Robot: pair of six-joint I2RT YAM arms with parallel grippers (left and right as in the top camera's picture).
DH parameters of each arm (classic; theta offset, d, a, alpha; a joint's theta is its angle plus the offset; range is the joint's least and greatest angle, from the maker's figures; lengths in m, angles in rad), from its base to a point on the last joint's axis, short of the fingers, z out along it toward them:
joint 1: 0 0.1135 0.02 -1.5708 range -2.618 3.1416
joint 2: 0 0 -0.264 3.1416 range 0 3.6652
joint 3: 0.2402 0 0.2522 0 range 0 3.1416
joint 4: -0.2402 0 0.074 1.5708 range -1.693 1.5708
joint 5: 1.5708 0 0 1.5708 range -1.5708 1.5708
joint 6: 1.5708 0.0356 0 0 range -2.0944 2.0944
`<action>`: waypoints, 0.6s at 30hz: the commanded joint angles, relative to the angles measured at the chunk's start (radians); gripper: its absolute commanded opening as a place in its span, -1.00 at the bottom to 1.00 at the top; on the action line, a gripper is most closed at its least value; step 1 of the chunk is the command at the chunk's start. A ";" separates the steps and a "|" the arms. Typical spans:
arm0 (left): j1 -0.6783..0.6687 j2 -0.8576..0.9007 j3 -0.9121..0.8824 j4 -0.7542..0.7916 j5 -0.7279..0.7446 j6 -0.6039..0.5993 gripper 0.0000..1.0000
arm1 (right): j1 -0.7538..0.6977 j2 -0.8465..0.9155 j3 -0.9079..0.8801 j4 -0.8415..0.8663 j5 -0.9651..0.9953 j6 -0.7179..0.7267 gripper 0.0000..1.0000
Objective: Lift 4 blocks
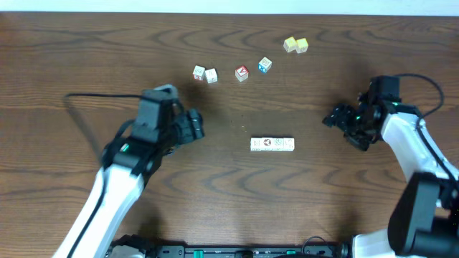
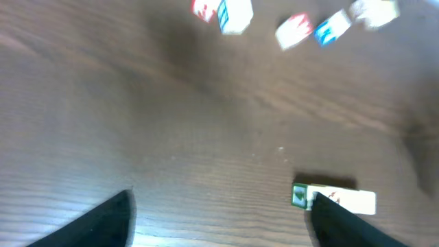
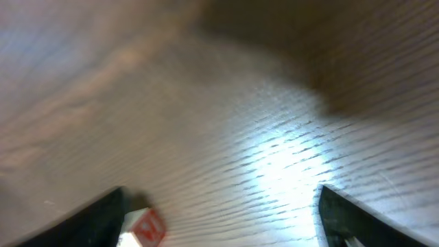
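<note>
Four cream-white blocks (image 1: 272, 144) lie end to end in a short row at the table's middle. My left gripper (image 1: 196, 126) hovers to the row's left, jaws open and empty. In the left wrist view the blocks (image 2: 343, 200) show a green end face, partly behind the right finger (image 2: 343, 225); the gripper (image 2: 219, 221) holds nothing. My right gripper (image 1: 330, 118) is up and to the right of the row, open. In the right wrist view a white block with a red face (image 3: 145, 228), apparently the row's near end, lies beside the left finger (image 3: 89, 221); the gripper (image 3: 219, 217) is empty.
Behind the row stand other cubes: two white ones (image 1: 204, 74), a red-faced one (image 1: 242, 73), a blue-faced one (image 1: 265, 65) and two pale yellow ones (image 1: 295, 45). The left arm's cable (image 1: 79, 115) loops over the table's left side.
</note>
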 commanded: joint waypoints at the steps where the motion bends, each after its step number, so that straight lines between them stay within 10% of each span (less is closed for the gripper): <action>1: 0.001 -0.126 0.023 -0.037 -0.087 -0.007 0.33 | -0.004 -0.077 0.033 -0.007 -0.008 -0.001 0.64; 7: -0.001 -0.190 0.016 -0.068 -0.087 -0.063 -0.31 | 0.029 -0.092 0.026 -0.048 -0.086 -0.002 0.83; 12: -0.001 -0.083 0.011 -0.084 -0.025 -0.125 -0.70 | 0.103 -0.090 -0.006 -0.049 -0.079 -0.028 0.53; 16: -0.005 0.056 0.011 -0.048 0.111 -0.124 -0.85 | 0.170 -0.090 -0.026 -0.056 -0.014 -0.061 -0.73; 18: -0.016 0.148 0.011 -0.022 0.140 -0.124 -0.85 | 0.203 -0.090 -0.036 -0.050 0.050 -0.057 -0.97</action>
